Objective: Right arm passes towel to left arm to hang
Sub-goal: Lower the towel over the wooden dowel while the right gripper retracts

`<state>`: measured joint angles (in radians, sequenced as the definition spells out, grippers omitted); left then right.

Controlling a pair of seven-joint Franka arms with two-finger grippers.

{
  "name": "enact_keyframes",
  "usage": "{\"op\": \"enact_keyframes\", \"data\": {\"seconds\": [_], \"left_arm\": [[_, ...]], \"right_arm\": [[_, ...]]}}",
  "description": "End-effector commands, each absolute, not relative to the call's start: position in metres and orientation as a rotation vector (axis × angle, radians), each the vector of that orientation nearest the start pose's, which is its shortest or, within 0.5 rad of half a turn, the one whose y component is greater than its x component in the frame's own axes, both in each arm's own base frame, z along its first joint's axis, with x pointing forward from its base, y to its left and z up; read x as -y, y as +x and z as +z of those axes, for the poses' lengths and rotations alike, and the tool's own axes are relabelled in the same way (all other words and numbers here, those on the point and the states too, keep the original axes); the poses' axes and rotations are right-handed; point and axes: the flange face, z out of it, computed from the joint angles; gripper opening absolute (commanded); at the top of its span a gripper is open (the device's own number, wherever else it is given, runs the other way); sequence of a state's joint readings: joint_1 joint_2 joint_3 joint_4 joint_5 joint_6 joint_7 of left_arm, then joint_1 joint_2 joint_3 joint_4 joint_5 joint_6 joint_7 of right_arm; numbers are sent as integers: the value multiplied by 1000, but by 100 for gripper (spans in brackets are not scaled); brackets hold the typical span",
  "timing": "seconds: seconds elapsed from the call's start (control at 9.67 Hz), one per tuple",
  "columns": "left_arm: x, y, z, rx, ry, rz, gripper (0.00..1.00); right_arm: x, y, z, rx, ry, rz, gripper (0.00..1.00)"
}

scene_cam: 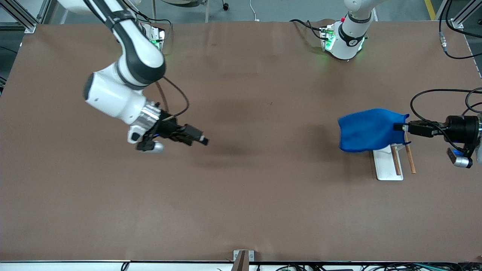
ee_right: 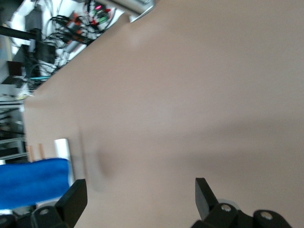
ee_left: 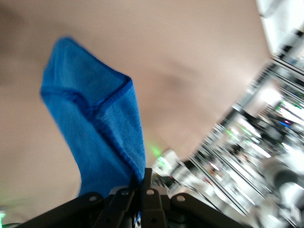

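Observation:
The blue towel hangs in the air from my left gripper, which is shut on its corner, over the rack at the left arm's end of the table. In the left wrist view the towel droops from the closed fingertips. My right gripper is open and empty, held over bare table toward the right arm's end. In the right wrist view its fingers stand wide apart over the brown surface, and the towel shows far off.
A small rack with a white base and two thin wooden rods stands on the brown table under the towel's edge. Cables trail by the left arm's wrist. The arms' bases stand along the table edge farthest from the front camera.

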<state>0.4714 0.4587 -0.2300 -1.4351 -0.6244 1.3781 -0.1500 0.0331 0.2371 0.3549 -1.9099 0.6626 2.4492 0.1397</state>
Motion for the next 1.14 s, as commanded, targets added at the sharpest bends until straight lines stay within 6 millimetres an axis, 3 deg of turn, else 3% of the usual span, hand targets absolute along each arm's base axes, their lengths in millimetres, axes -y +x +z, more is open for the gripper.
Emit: {"op": "enact_keyframes", "data": {"seconds": [0.0, 0.41, 0.72, 0.93, 1.03], "left_arm": [[-124, 624, 420, -577, 2493, -561, 0], [-154, 623, 405, -578, 2732, -544, 0], [-167, 620, 399, -431, 2822, -552, 0], [-198, 612, 394, -385, 2817, -541, 0], [-215, 606, 387, -351, 2814, -543, 0]], "right_arm": [[-164, 591, 431, -269, -2647, -202, 100], [-48, 603, 453, -308, -2870, -272, 100], [7, 600, 511, -288, -3045, -184, 100], [35, 587, 546, -346, -3049, -126, 100], [45, 578, 573, -368, -3048, -94, 100]]}}
